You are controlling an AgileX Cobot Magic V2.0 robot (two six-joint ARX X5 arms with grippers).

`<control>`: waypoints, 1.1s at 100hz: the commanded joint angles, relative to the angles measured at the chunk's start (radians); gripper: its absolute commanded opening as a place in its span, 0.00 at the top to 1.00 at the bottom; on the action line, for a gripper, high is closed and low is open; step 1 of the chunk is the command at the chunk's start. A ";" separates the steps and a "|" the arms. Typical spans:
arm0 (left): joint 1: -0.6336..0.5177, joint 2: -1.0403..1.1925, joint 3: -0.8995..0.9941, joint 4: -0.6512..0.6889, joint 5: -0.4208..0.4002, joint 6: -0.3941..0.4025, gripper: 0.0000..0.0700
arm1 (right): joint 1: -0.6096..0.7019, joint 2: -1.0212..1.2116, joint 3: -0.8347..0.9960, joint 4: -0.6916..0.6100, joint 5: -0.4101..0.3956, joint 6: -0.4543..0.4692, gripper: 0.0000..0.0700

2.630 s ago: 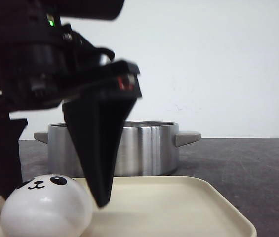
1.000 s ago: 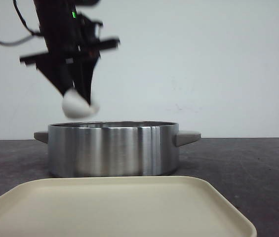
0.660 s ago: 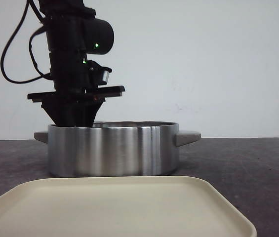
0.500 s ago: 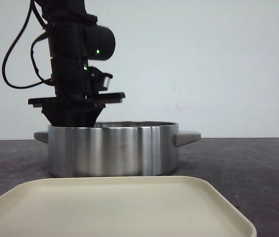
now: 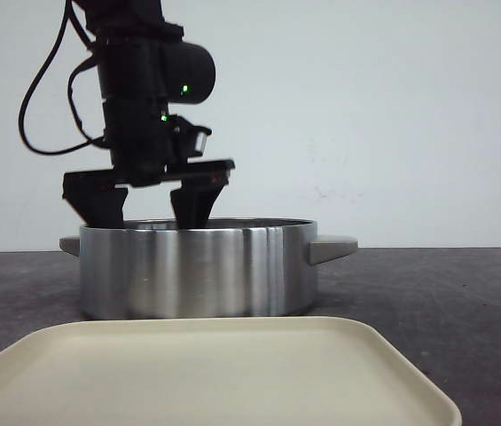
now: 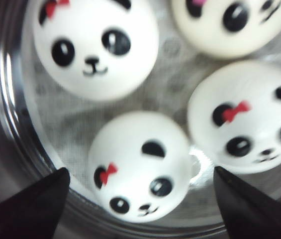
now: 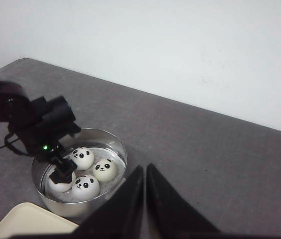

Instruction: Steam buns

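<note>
- While poised over the steel pot [image 5: 197,269], left tool [image 5: 148,206] spread wide, nothing between the fingers [image 5: 199,201], tips below the rim on the pot's left half.
- Seen from the left wrist: both black fingertips [image 6: 36,209] apart, flanking one of the buns [image 6: 141,166] without touching it.
- That bun down on the pot floor near the wall, face with red bow tilted toward the rim.
- Three more buns beside it in the same pot: one [image 6: 95,47] with a red bow, one [image 6: 248,115] with a red bow close against the first, one [image 6: 230,22] partly cut off at the edge.
- All four inside the pot, resting on a pale perforated liner [image 6: 172,82].
- From the right wrist: right tool [image 7: 144,199] with fingers pressed together, empty, well apart from the pot and high above the grey desk [image 7: 220,164].
- Cream tray [image 5: 215,373] bare in front of the pot, nearest the front camera.
- Pot handles [image 5: 332,248] sticking out at either side.
- Plain white wall [image 5: 392,115] behind.
</note>
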State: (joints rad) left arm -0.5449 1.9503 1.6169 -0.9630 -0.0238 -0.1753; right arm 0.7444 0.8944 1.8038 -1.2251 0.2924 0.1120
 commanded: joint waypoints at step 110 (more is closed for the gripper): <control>-0.515 -0.788 -0.116 0.060 -0.468 -0.172 1.00 | 0.007 -0.105 -0.758 0.857 -0.324 -0.086 0.99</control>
State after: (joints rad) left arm -1.0298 1.1995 1.5421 -0.9249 -0.4694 -0.2779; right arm 0.7444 0.7822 1.0672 -0.3946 -0.0277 0.0334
